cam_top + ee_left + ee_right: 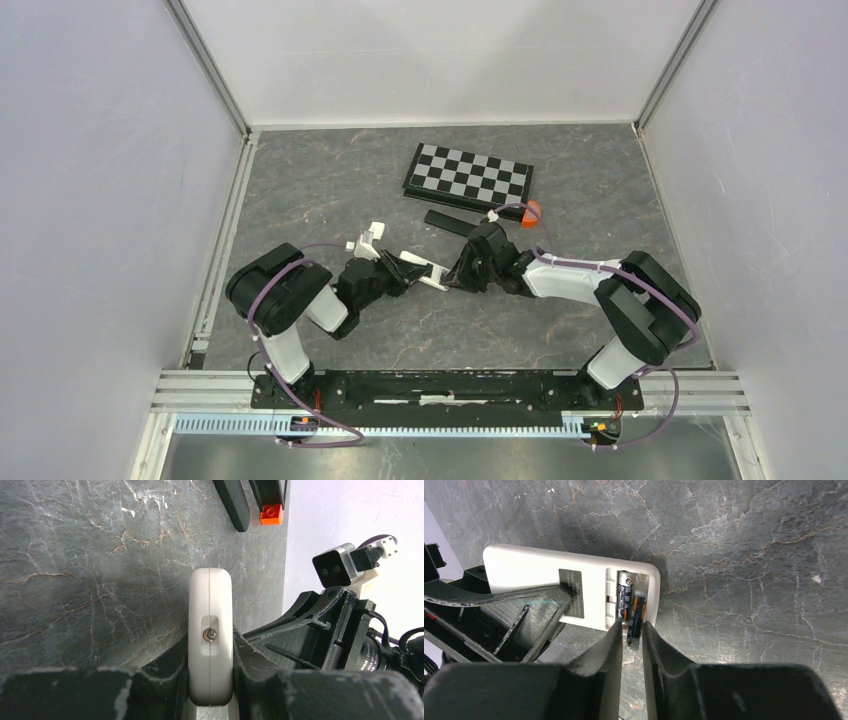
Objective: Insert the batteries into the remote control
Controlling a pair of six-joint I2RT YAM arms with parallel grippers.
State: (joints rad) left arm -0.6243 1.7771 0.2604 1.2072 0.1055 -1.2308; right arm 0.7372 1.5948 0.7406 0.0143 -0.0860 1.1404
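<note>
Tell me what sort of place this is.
Probably a robot lab test cell, not a home: plain white walls box in a stone-patterned table, two arms are bolted to an aluminium rail at its near edge, and a chessboard and orange brick lie about as props.

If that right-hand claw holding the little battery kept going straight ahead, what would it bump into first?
Most likely the white remote: the right gripper points its battery into the open compartment, beside a second battery already seated there. Depth is hard to judge.
</note>
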